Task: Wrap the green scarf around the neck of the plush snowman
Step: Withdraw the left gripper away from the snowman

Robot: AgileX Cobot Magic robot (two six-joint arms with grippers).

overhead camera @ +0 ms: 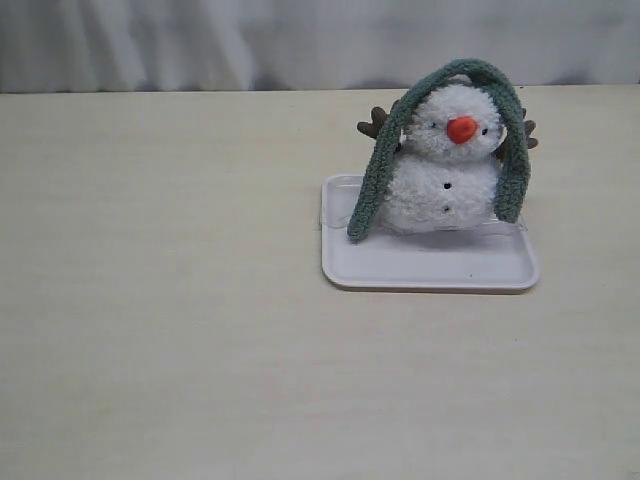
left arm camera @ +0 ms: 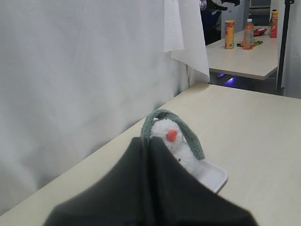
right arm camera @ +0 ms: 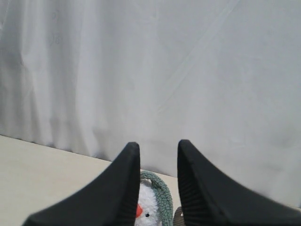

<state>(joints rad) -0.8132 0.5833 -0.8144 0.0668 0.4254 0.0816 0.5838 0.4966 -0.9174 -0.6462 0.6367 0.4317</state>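
My left jaws are pressed together with nothing between them, and past their dark tips I see the plush snowman point(left arm camera: 175, 147) from its side, near the worktop's point(left arm camera: 263, 141) edge by the white curtain point(left arm camera: 70, 84). My right jaws stand apart and hold nothing. Through the gap between them I see part of the snowman's face and the green scarf point(right arm camera: 160, 188) arched over it. In the exterior view the snowman point(overhead camera: 445, 175) sits upright on a shallow white tray point(overhead camera: 430, 270), against the tray's edge nearest the curtain. The tray lies on the pale worktop point(overhead camera: 160, 300), toward the curtain edge and toward my right arm's side. The green scarf point(overhead camera: 470, 70) is draped over the crown of the head, not around the neck point(overhead camera: 452, 151), which is bare at the front. Its two ends hang down on either side of the body. The end on my left arm's side is the longer one and reaches the tray near its corner. The other end stops beside the lower body, and I cannot tell whether it touches the tray. The orange nose point(overhead camera: 461, 129) faces the camera, and a brown twig arm point(overhead camera: 375, 122) sticks out behind each hanging strip. Behind the curtain's edge, the left wrist view shows a second table point(left arm camera: 244, 61) with a yellow can point(left arm camera: 229, 34) and a bottle point(left arm camera: 248, 34) standing on it.
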